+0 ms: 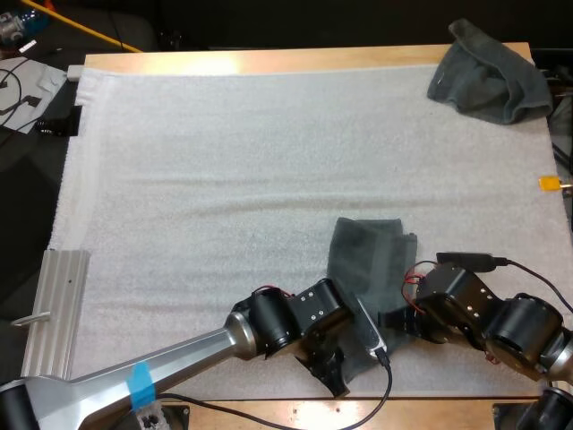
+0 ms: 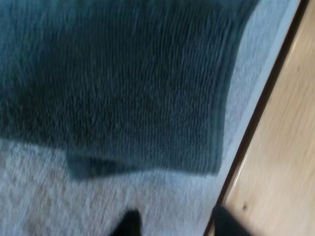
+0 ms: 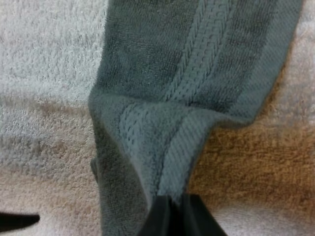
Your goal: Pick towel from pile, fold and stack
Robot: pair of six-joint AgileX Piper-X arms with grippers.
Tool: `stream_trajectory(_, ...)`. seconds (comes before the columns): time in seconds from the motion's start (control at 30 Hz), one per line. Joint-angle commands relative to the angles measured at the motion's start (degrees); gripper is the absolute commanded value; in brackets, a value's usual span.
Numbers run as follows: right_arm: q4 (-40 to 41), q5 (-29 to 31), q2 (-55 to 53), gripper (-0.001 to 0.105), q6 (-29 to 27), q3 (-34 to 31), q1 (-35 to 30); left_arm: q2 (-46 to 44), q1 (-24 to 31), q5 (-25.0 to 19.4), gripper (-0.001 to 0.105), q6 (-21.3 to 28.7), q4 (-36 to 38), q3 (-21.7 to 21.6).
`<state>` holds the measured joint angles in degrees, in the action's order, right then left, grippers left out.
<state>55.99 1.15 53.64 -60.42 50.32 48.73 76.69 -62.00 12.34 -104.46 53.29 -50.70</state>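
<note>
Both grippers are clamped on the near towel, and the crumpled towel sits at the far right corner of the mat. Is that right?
Not quite. The left gripper is open: the left wrist view shows its fingers apart and short of the near towel. The right gripper alone is clamped on it, and the crumpled towel does sit at the far right corner of the mat.

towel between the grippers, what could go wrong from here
1. The right gripper pinches only a narrow ridge of the towel; pulling could bunch it or slip off.
2. The left gripper is open, clear of the towel, at the edge of the mat; closing there could catch the mat instead.
</note>
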Motion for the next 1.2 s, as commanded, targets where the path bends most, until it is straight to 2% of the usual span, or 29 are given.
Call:
stream_trajectory(0.0,0.7,-0.4,0.1,0.0,-0.2,0.1,-0.1,1.4,-0.6,-0.1,0.053,0.3,-1.9,-0.2)
stream_trajectory(0.27,0.9,-0.2,0.2,0.0,-0.1,0.1,-0.1,7.5,-1.1,-2.4,0.052,0.1,-6.2,-0.1)
stream_trajectory(0.83,1.2,0.2,-0.1,0.0,-0.1,0.3,-0.1,12.8,-1.1,1.9,0.048,0.1,-7.9,-0.2)
stream_trajectory(1.17,0.9,0.0,-0.4,0.0,-0.2,0.3,0.0,14.6,-1.2,2.1,0.029,-0.6,-6.8,-0.1)
